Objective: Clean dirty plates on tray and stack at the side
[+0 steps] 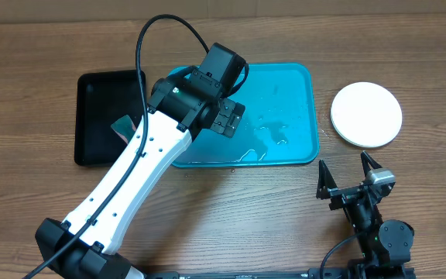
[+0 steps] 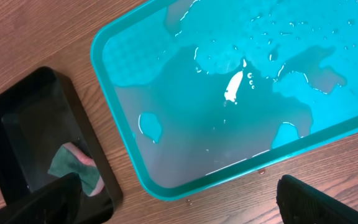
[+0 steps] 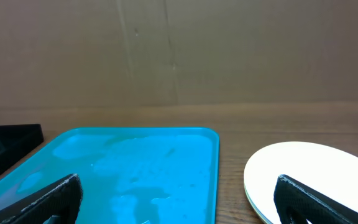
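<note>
Nearest: right gripper (image 1: 343,163) above bare counter (image 1: 246,209), jaws wide open, empty. Farther: left gripper (image 1: 229,118) over wet tray (image 1: 289,85), jaws wide open, empty. plates (image 1: 366,115) on counter right of tray, white on top. black tray (image 1: 99,93) left, holds cloth (image 1: 122,125).
</note>
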You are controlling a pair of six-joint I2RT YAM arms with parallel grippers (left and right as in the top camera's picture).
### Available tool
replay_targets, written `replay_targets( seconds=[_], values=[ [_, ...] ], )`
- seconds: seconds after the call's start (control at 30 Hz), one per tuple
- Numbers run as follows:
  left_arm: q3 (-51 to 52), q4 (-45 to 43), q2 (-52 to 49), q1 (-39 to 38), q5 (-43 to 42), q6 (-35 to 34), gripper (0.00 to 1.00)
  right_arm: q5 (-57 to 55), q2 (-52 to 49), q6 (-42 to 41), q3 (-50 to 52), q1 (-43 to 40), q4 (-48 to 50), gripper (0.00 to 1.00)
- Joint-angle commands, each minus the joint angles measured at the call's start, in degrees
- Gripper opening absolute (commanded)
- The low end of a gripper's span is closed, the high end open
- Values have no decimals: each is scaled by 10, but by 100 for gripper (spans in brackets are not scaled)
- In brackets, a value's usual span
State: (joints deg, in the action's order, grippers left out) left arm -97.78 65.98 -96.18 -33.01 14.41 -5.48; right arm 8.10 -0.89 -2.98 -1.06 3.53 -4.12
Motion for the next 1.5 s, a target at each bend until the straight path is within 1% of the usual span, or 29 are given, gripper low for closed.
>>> replay_targets(
  seconds=[0.0,0.4,0.47,0.53,0.63,0.7,0.77,0.83,0.9,0.97,1.03,1.2,1.27,1.47],
  values=[
    [-6,-1,-1,0,6,12,100,-4,5,-2,6,6,1,100],
    [-6,1,9,0,9,12,100,-4,5,-2,6,6,1,100],
    [-6,-10,19,0,10,12,100,-4,5,-2,6,6,1,100],
    [-6,-47,39,0,10,25,100,-4,5,-2,6,6,1,100],
    [-3,-130,79,0,9,67,100,-4,5,-2,6,6,1,100],
    [9,-178,112,3,5,92,100,-4,5,-2,6,6,1,100],
    [35,-220,156,20,-12,103,100,-4,5,-2,6,6,1,100],
    [76,-251,202,52,-46,102,100,-4,5,-2,6,6,1,100],
    [135,-286,254,99,-101,102,100,-4,5,-2,6,6,1,100],
    [212,-332,315,151,-159,102,100,-4,5,-2,6,6,1,100],
    [289,-373,376,190,-191,101,100,-4,5,-2,6,6,1,100],
    [478,-464,534,241,-200,91,100,-4,5,-2,6,6,1,100],
    [539,-493,586,256,-200,91,100,-4,5,-2,6,6,1,100],
    [681,-532,706,293,-200,91,100,-4,5,-2,6,6,1,100]
  ],
)
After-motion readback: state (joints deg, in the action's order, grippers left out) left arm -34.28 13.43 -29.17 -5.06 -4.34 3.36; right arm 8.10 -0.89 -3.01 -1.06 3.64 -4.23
